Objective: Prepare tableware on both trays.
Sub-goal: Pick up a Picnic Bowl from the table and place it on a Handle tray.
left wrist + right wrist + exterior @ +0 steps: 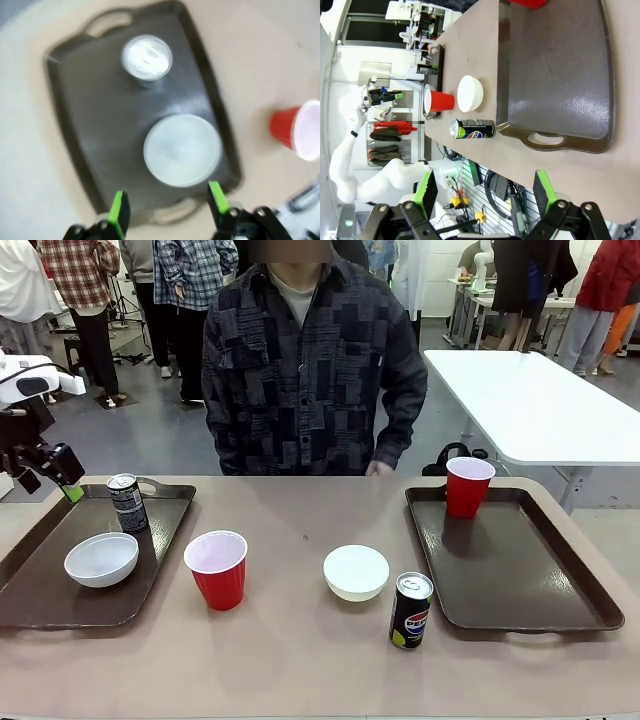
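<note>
The left tray point(40, 585) holds a white bowl point(101, 558) and a slim black can point(127, 502). My left gripper point(62, 480) hangs open and empty above that tray. From its wrist I look down on the tray point(90, 125), the can point(147, 57) and the bowl point(182, 149), with my left gripper point(168, 205) open above them. A red cup point(217, 568), a second white bowl point(356, 571) and a Pepsi can point(411, 610) stand on the table between the trays. The right tray point(510, 560) carries a red cup point(468, 486) at its far left corner. My right gripper point(485, 187) is open and empty, off the near end of the right tray point(555, 75).
A person stands at the far side of the table, one hand point(380, 468) at its edge. Most of the right tray's floor is bare. A white table point(540, 405) stands behind on the right.
</note>
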Available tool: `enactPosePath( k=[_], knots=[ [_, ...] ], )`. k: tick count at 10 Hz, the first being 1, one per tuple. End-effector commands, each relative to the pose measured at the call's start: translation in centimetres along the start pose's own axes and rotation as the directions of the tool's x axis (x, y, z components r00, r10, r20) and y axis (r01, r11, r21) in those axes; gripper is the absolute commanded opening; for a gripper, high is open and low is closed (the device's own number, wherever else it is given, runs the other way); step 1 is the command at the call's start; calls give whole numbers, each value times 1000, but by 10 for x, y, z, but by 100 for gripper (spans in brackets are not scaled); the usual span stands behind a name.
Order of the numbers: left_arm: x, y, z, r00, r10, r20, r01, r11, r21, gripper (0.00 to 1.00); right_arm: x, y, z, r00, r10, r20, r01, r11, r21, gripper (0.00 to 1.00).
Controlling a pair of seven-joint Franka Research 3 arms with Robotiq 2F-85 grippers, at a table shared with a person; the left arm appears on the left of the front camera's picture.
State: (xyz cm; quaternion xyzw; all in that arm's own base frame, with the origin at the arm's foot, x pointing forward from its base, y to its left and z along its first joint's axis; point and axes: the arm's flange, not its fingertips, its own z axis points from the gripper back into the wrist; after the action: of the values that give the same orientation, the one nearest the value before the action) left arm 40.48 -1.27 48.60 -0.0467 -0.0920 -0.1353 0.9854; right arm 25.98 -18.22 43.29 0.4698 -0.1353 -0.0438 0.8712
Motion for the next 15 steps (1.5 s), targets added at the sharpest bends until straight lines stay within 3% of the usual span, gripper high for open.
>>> enactPosePath(
  k=[1, 4, 6, 8, 11, 13, 14, 15],
  knots=[
    [14, 37, 45, 990, 95, -105, -127, 922, -367, 81, 1, -2, 0, 1000, 7, 8, -7, 1000, 16, 100],
    [9, 82, 77, 962, 195, -190, -272, 740, -615, 81, 0, 0, 0, 1000, 0, 0, 0, 1000, 0, 100],
    [5, 114, 89, 946, 243, -214, -322, 650, -688, 81, -12, 16, -4, 1000, 4, -17, -6, 991, -137, 100],
    [-5, 135, 100, 928, 315, -198, -352, 575, -739, 81, -20, 58, -27, 999, 43, -19, -47, 958, -284, 100],
    [-18, 157, 104, 897, 396, -197, -396, 522, -755, 81, -24, 111, -77, 996, 64, -57, -83, 890, -449, 100],
    [-21, 168, 101, 880, 434, -192, -420, 524, -741, 81, -24, 131, -112, 994, 68, -88, -103, 857, -504, 100],
    [-27, 180, 96, 878, 427, -215, -426, 496, -757, 81, -27, 137, -130, 992, 71, -100, -114, 841, -529, 100],
    [-31, 194, 83, 889, 392, -235, -405, 437, -803, 81, -25, 144, -145, 991, 86, -107, -131, 830, -542, 100]
  ],
)
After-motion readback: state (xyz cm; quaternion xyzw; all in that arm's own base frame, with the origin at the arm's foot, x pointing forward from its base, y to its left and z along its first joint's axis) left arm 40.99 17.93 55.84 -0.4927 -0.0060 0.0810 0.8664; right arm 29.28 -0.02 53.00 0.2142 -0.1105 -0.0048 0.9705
